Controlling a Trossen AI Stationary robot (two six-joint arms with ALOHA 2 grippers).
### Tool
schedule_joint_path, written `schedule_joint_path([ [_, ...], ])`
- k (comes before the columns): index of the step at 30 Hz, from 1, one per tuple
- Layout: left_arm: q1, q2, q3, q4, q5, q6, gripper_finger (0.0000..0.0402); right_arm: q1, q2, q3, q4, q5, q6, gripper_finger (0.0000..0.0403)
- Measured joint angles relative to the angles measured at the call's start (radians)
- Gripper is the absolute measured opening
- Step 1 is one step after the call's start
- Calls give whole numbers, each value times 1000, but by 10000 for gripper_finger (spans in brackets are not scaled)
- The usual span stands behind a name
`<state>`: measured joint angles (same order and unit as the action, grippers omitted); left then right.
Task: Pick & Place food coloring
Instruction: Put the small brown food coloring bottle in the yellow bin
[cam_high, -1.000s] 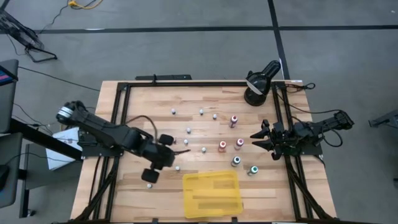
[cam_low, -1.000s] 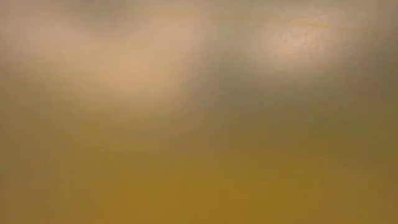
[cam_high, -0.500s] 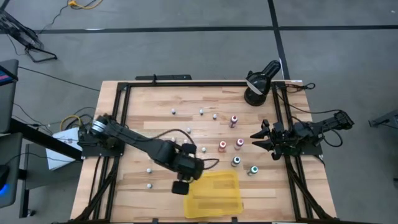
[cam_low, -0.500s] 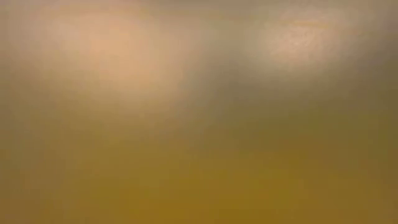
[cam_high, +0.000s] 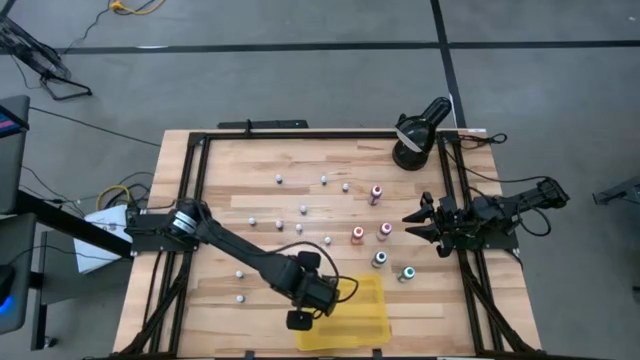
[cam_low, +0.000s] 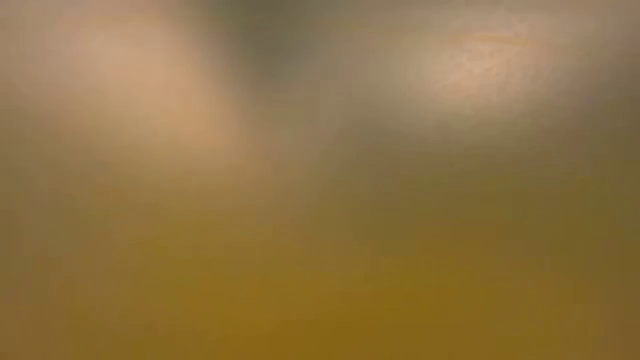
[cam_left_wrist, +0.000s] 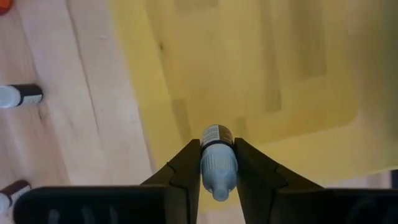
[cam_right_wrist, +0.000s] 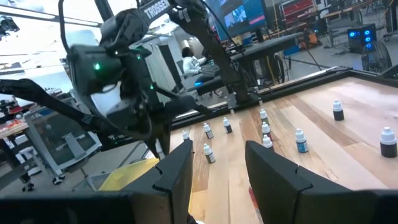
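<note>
- Left gripper (cam_left_wrist: 217, 163): clamped on one white-capped food coloring bottle (cam_left_wrist: 217, 158), over the yellow tray (cam_high: 362, 310), lower centre of high view.
- Right gripper (cam_high: 412, 223): fingers apart, empty, right edge of table (cam_high: 230, 180).
- Other bottles (cam_high: 358, 235): scattered mid-table.

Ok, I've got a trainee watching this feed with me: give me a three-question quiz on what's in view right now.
1. True or false: the left end effector is shut on a food coloring bottle.
2. What lies under that bottle? A) bare wood B) the yellow tray C) the black lamp
3. Fill in: the right end effector waits at the table's ____ edge, holding nothing.

Key: 1 true. 2 B. 3 right.
</note>
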<state>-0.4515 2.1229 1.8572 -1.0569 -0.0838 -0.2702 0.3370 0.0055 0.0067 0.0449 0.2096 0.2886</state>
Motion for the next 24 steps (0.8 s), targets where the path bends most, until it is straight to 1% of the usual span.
schedule_joint_path([
  [6, 1, 28, 1, 9, 11, 110, 71, 0, 0, 0, 0, 0, 0, 136],
  [15, 2, 81, 1, 17, 51, 391, 71, 0, 1, 0, 0, 0, 0, 137],
  [19, 2, 85, 1, 16, 46, 531, 71, 0, 1, 0, 0, 0, 0, 137],
  [21, 6, 86, 1, 17, 44, 579, 71, 0, 1, 0, 0, 0, 0, 139],
  [24, 13, 90, 1, 19, 47, 610, 72, 0, 1, 0, 0, 0, 0, 138],
])
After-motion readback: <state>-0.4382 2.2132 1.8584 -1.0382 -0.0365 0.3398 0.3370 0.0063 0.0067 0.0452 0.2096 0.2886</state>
